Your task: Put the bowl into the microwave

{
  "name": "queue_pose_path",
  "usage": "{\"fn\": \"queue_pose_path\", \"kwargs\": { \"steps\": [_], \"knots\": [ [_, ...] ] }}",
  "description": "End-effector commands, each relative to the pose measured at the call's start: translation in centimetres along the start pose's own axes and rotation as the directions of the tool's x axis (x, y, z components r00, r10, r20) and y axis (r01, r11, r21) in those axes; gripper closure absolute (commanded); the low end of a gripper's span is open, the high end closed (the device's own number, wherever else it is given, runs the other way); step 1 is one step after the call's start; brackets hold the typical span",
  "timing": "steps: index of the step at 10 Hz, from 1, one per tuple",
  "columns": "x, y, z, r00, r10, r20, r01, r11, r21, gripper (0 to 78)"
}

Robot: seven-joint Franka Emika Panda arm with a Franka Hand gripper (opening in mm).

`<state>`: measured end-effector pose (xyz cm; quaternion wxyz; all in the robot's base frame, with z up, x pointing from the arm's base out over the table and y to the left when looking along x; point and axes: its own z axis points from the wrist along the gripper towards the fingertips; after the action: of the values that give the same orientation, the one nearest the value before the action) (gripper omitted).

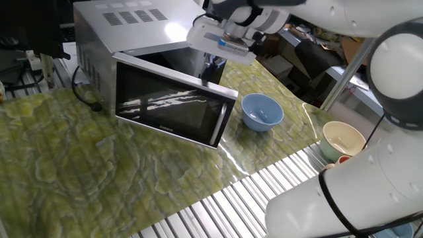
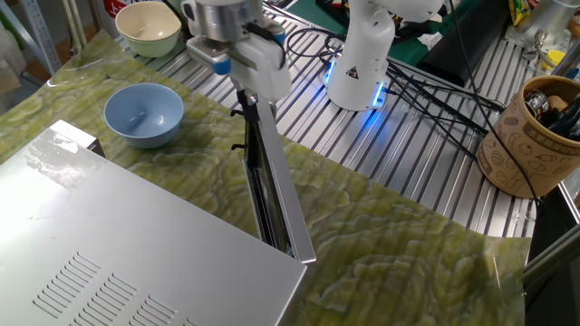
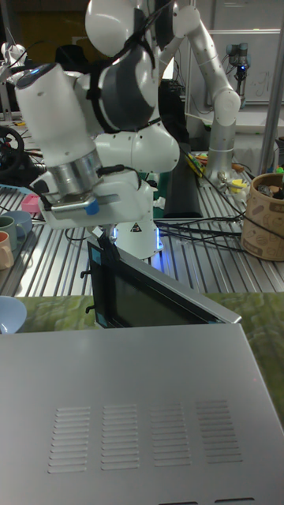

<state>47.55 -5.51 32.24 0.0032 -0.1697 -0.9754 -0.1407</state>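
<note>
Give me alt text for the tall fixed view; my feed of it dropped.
The arm's pincer reaches down at the free edge of the microwave door, which stands partly open. The silver microwave with its vent slots fills the foreground. Only a sliver of the light-blue bowl shows at the left edge, on the table.

Light-blue bowl (image 1: 262,111) sits upright on the table beside the silver microwave (image 1: 135,73) (door ajar).

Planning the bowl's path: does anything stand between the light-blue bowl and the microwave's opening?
No: the silver microwave's dark glass door, only partly open, stands to one side of the way between its cavity and the small light-blue bowl. The hand is at the door's free edge.
</note>
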Motion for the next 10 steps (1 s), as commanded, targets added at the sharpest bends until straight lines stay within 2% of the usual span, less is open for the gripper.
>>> {"fn": "queue_pose_path", "kwargs": {
  "steps": [1,4,5,6,7,9,10],
  "knots": [
    [-0.06,0.03,-0.13,0.997,0.08,-0.024,-0.081,0.995,-0.062,76.4],
    [-0.06,0.03,-0.13,0.996,0.085,-0.012,-0.085,0.994,-0.064,76.4],
    [-0.06,0.03,-0.13,0.997,0.081,-0.009,-0.082,0.995,-0.054,76.4],
    [-0.06,0.03,-0.13,0.997,0.081,-0.003,-0.081,0.996,-0.027,76.4],
    [-0.06,0.03,-0.13,0.997,0.083,-0.004,-0.083,0.996,-0.024,76.4],
    [-0.06,0.03,-0.13,0.998,0.068,0.018,-0.067,0.997,-0.033,76.4],
    [-0.06,0.03,-0.13,0.998,0.05,0.027,-0.049,0.998,-0.051,76.4]
  ]
}}
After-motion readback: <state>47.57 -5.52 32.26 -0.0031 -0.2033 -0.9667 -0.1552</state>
